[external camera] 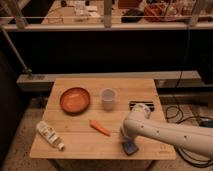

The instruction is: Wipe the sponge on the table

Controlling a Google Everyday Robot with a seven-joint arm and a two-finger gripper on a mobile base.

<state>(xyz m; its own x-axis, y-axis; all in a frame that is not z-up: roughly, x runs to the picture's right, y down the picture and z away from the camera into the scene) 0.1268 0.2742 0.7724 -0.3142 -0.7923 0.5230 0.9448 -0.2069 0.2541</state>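
The pale tan slatted table bore a blue sponge under the gripper of the white arm near its front edge, an orange carrot piece, a reddish-brown bowl and a whitish cup.

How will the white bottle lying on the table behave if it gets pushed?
The bottle lies on its side, so it would probably roll or swivel rather than tip. It looks small, likely light. The tool is away from it, down at the sponge near the table edge.
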